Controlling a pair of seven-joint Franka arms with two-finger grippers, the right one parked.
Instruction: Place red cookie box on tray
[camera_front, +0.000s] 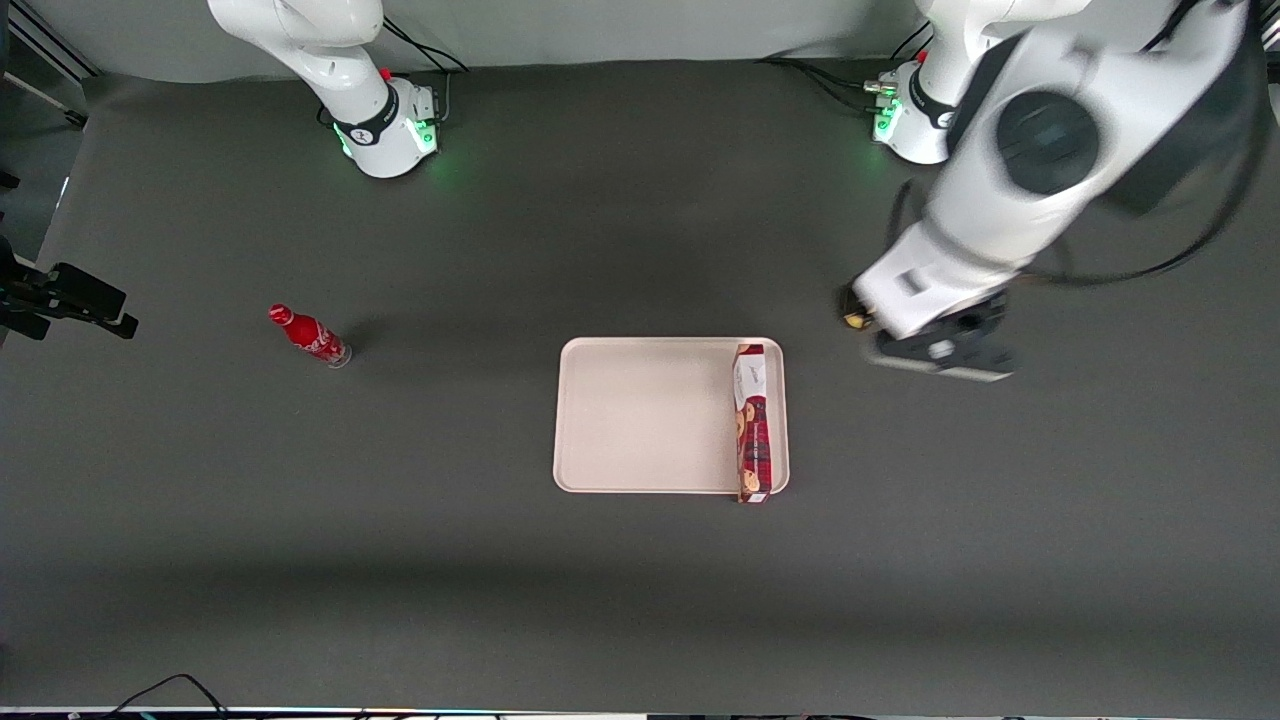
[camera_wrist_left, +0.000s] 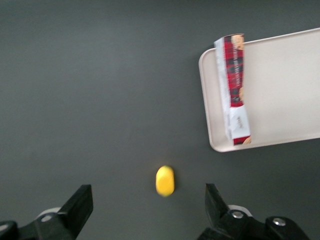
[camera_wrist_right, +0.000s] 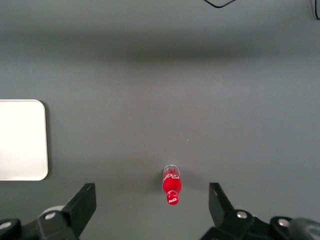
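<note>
The red cookie box (camera_front: 752, 424) lies on the tray (camera_front: 640, 415), near the table's middle. The gripper (camera_wrist_left: 149, 210) hovers apart, holding nothing. The carton seems light and crushable, best held across its narrow middle.

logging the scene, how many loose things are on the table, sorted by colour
red: 2, the red cookie box and a small bottle
pink: 1, the tray
yellow: 1, a small object under the open gripper
total: 4
</note>
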